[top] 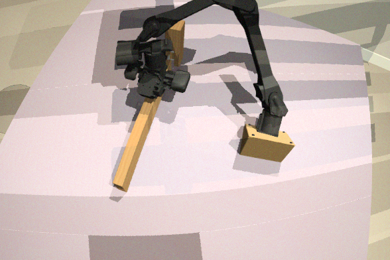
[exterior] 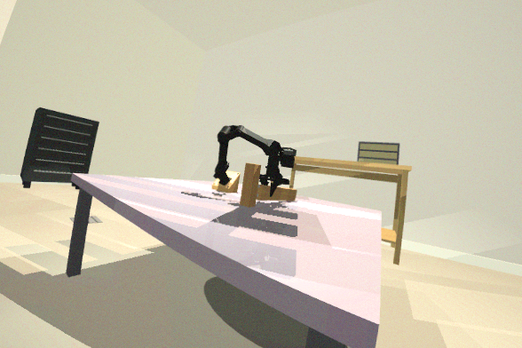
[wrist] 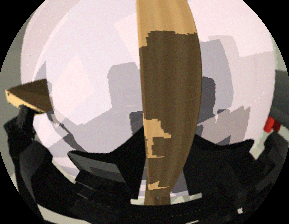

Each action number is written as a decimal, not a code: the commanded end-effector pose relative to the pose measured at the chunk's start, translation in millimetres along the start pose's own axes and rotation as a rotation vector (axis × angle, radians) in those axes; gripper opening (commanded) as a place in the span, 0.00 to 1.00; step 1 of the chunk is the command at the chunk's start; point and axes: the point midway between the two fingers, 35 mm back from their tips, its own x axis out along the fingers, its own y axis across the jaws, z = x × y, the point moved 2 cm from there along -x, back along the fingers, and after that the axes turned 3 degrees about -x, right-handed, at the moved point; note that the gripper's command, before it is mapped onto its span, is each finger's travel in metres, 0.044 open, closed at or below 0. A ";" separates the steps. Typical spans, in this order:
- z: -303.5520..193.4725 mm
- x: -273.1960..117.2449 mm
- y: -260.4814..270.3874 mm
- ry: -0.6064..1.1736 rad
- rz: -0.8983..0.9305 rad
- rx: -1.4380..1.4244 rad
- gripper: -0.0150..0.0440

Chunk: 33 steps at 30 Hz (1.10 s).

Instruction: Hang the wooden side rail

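The wooden side rail [top: 132, 147] [exterior: 289, 194] [wrist: 170, 80] runs from the headboard post toward the front left of the top view. My gripper [top: 153, 83] [exterior: 272, 189] [wrist: 160, 127] is shut on the rail, with a finger on each side of it near its post end. The headboard post [top: 179, 44] [exterior: 249, 186] stands upright, just beyond the gripper. The rail's post end is close to the post, but contact cannot be told. The hooks, slot and pins are hidden. The rail's far end is low over the table, with a small shadow beside it; whether it touches is unclear.
The arm's wooden base block [top: 265, 148] [exterior: 231, 183] [wrist: 32, 95] stands to the right in the top view. The arm arches over from it, passing close above the post. The table [top: 315, 199] [exterior: 337, 266] carries all these things and strong shadows.
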 end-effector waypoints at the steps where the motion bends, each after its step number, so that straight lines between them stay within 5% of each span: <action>1: 0.4 -4.0 -4.0 -0.005 -0.016 0.003 0.25; 33: -3.0 -5.7 -3.0 -0.005 -0.016 0.003 0.25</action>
